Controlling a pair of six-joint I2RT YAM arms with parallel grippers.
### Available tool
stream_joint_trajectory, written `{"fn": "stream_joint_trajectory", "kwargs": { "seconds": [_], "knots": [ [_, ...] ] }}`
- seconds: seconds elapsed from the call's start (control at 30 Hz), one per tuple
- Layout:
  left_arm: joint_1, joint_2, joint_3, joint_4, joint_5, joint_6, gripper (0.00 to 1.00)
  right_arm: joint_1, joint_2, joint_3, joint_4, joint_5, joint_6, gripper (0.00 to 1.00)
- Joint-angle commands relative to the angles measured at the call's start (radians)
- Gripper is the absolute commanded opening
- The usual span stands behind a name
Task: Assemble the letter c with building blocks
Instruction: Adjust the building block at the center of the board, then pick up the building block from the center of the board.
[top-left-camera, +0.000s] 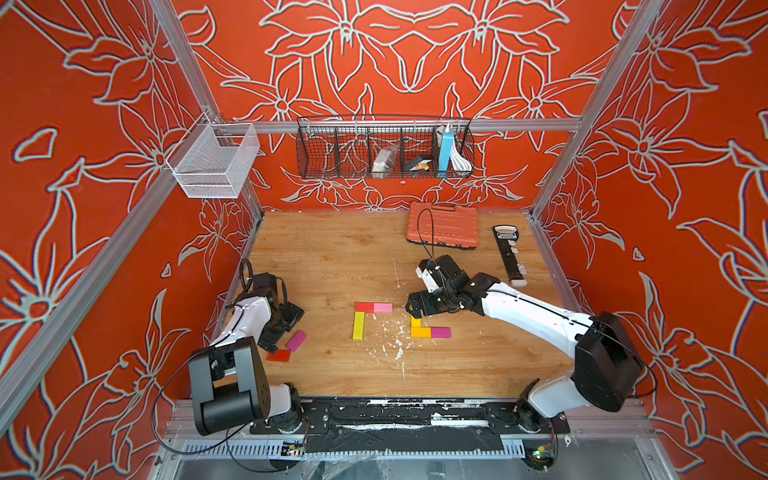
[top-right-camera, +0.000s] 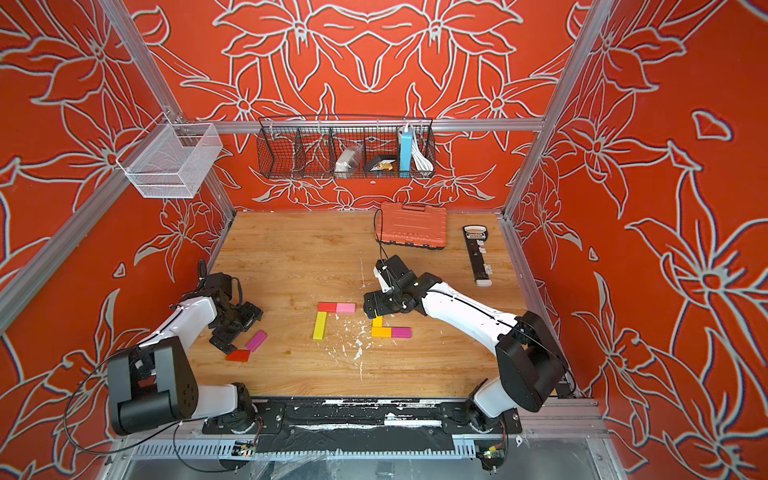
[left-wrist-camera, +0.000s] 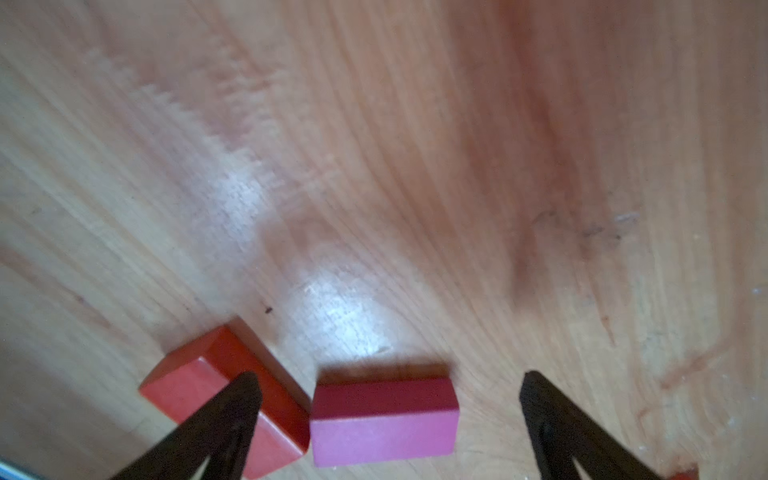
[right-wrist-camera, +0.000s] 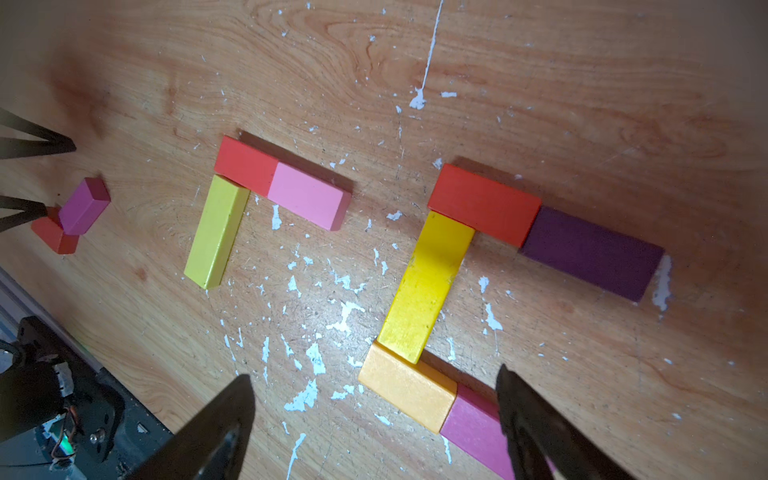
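1. Left wrist view: the small flat magenta wooden block (left-wrist-camera: 384, 419) lies on the wooden tabletop (left-wrist-camera: 374, 166) between the left gripper (left-wrist-camera: 388, 380) fingertips. Its long axis runs finger to finger. A loose flat red block (left-wrist-camera: 195, 386) sits against one end.
2. Left jaws stand wide, holding nothing; this arm looks nearer.
3. The unfinished C, made of a red top block (top-left-camera: 365, 307), a pink block (top-left-camera: 382, 308) and a yellow bar (top-left-camera: 358, 326), lies well apart toward the table centre and lacks its bottom row.
4. The right gripper (right-wrist-camera: 374, 378) hovers wide and empty over the complete five-block C (right-wrist-camera: 428, 286).
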Motion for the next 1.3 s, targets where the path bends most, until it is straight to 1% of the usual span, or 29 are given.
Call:
{"fn": "stream_joint_trajectory", "kwargs": {
  "seconds": [0.0,0.13,0.2,0.3,0.4,0.53,0.63,0.7,0.8,0.87,0.97,1.1,1.27],
  "knots": [
    [0.006,0.007,-0.022,0.012,0.056,0.014,0.98,-0.004,-0.024,-0.018,-0.001,-0.002,0.007,0.93],
    [0.005,-0.007,-0.061,0.050,0.160,0.004,0.98,-0.004,-0.029,-0.019,-0.001,-0.002,0.015,0.93],
    [0.006,-0.021,-0.089,0.076,0.228,-0.017,0.98,-0.004,-0.028,-0.018,0.001,-0.002,0.019,0.93],
    [0.000,-0.048,-0.117,0.102,0.293,-0.048,0.98,-0.004,-0.028,-0.016,0.006,-0.005,0.029,0.93],
    [-0.022,-0.080,-0.126,0.106,0.321,-0.066,0.98,-0.003,-0.024,-0.016,0.015,-0.012,0.042,0.93],
    [-0.081,-0.102,-0.127,0.117,0.335,-0.094,0.98,-0.003,-0.018,-0.015,0.023,-0.020,0.056,0.93],
    [-0.130,-0.109,-0.120,0.131,0.335,-0.111,0.98,-0.002,-0.017,-0.013,0.023,-0.023,0.062,0.93],
    [-0.159,-0.108,-0.105,0.122,0.328,-0.098,0.98,-0.002,-0.018,-0.013,0.022,-0.025,0.066,0.92],
    [-0.183,-0.115,-0.065,0.056,0.262,-0.060,0.98,-0.002,-0.018,-0.013,0.019,-0.028,0.067,0.93],
    [-0.183,-0.136,-0.059,0.019,0.217,-0.058,0.98,-0.003,-0.013,-0.010,0.019,-0.034,0.069,0.92],
    [-0.183,-0.174,-0.067,-0.011,0.164,-0.107,0.98,-0.002,-0.006,0.000,0.019,-0.046,0.071,0.92],
    [-0.188,-0.207,-0.082,-0.013,0.143,-0.208,0.98,-0.002,0.006,0.018,0.017,-0.059,0.073,0.92],
    [-0.199,-0.207,-0.068,-0.014,0.126,-0.289,0.98,-0.002,0.016,0.028,0.019,-0.071,0.079,0.93]
  ]
}}
